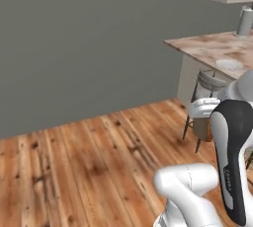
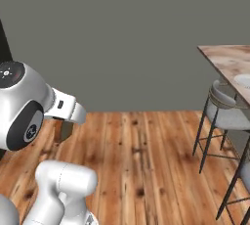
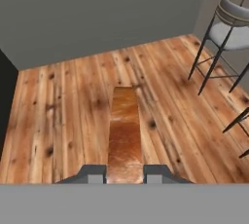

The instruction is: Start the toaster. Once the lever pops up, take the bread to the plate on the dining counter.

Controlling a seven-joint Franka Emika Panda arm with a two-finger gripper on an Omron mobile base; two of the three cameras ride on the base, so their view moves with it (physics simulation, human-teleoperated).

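Carrying the bread over bare floor.
My two-finger gripper (image 3: 125, 173) is clamped on the tan-brown, dark-crusted bread slice (image 3: 125, 133), above wooden planks (image 3: 73, 111); the marbled dining counter (image 1: 212, 48) with its flat round white plate (image 1: 229, 64) lies well apart.

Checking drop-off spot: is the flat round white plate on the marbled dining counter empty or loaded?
Empty. The flat round white plate lies bare on the marbled dining counter; the brown-crusted bread slice is between the end effector fingers.

No text can be read; faint lettering on the arm's dark link (image 1: 231, 171) is too blurred.
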